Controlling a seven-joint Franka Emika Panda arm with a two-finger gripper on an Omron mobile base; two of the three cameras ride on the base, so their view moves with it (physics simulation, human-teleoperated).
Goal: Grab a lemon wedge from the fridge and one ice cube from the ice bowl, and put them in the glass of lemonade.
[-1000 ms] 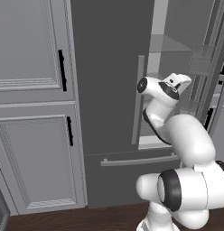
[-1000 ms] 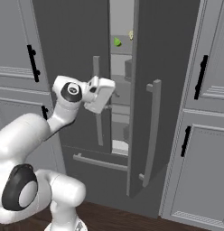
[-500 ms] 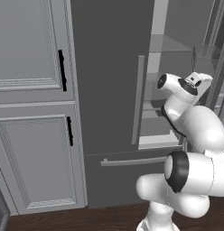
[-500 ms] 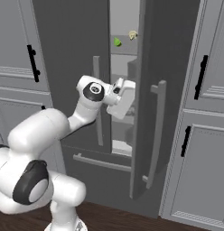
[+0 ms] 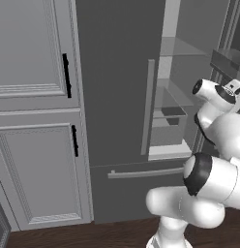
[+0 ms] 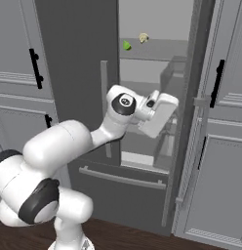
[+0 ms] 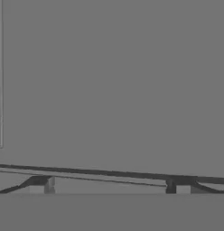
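Note:
The fridge (image 6: 74,73) stands with its left door (image 5: 117,72) shut and its right door (image 6: 202,53) swung open. On an upper glass shelf lies the tiny green lemon wedge (image 6: 126,45), with a beige lump (image 6: 143,37) just right of it. My gripper (image 6: 164,118) is inside the opening, well below that shelf and close to the inner side of the right door. In the hand view the gripper (image 7: 109,185) is open, its fingertips (image 7: 40,181) wide apart with nothing between them, facing a flat grey panel. The ice bowl and the glass of lemonade are out of view.
Light grey panelled cabinets with black handles flank the fridge on the left (image 5: 35,48) and right (image 6: 230,146). The open door's long bar handle (image 6: 189,151) juts out beside the arm. The bottom drawer's handle (image 6: 123,178) runs across below. Dark wood floor lies underneath.
The arm has swung right, from in front of the left door's handle into the opening. The right door has swung wider, baring more of the shelves.

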